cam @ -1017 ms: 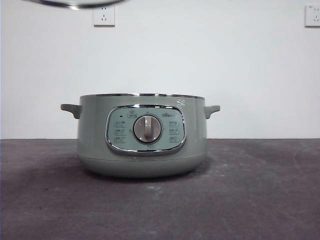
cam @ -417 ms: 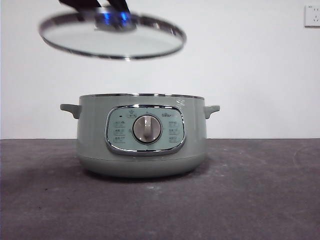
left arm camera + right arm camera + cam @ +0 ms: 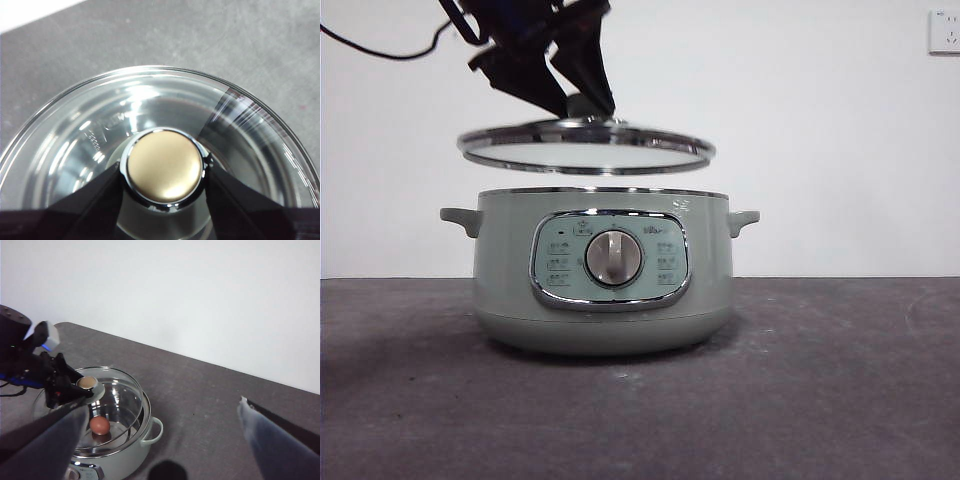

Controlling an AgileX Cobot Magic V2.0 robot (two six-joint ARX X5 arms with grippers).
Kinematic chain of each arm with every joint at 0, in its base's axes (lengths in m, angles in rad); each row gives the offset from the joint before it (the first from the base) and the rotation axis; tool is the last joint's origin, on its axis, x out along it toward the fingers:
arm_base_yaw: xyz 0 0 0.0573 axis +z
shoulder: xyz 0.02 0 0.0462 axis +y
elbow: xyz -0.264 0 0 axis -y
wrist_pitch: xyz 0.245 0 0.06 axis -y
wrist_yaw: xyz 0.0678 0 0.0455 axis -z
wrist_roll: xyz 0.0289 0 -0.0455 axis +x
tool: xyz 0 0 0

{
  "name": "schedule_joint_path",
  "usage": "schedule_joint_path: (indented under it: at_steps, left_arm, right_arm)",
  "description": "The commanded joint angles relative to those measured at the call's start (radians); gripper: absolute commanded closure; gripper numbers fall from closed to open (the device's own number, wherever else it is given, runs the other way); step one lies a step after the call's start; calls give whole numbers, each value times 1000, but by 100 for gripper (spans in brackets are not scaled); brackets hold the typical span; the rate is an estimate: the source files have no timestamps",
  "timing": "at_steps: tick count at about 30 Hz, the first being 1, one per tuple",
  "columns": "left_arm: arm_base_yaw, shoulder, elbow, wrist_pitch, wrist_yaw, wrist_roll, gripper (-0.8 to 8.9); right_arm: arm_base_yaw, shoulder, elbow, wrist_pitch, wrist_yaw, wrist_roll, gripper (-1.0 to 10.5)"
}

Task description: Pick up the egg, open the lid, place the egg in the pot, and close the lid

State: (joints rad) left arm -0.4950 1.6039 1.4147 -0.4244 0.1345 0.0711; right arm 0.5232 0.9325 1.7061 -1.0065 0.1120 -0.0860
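Gripping knob of glass lid point(image 3: 586, 146), left pincer point(image 3: 165, 172) holds it level just above pot point(image 3: 602, 275). Egg point(image 3: 100, 425) inside pot. Right pincer point(image 3: 160, 440) spread wide, empty, well apart.

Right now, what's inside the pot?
One brown egg lies on the floor of the pot, seen through the glass lid that the left pincer holds just above it. The front view shows only the pot's wall.

Clear glass lid point(image 3: 586, 152), shiny chrome rim
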Motion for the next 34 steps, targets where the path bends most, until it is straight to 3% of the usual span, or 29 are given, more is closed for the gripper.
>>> schedule_joint_path:
  at_steps: [1,20,34]
  left_arm:
    - [-4,10,10,56,6,9,822]
    - [-18,78,10,116,4,8,822]
    - [-19,97,10,27,-22,9,822]
  right_arm:
    - [0,1,0,-7,0,10,442]
    - [1,5,0,-28,-1,10,442]
    - [1,5,0,-27,-1,10,442]
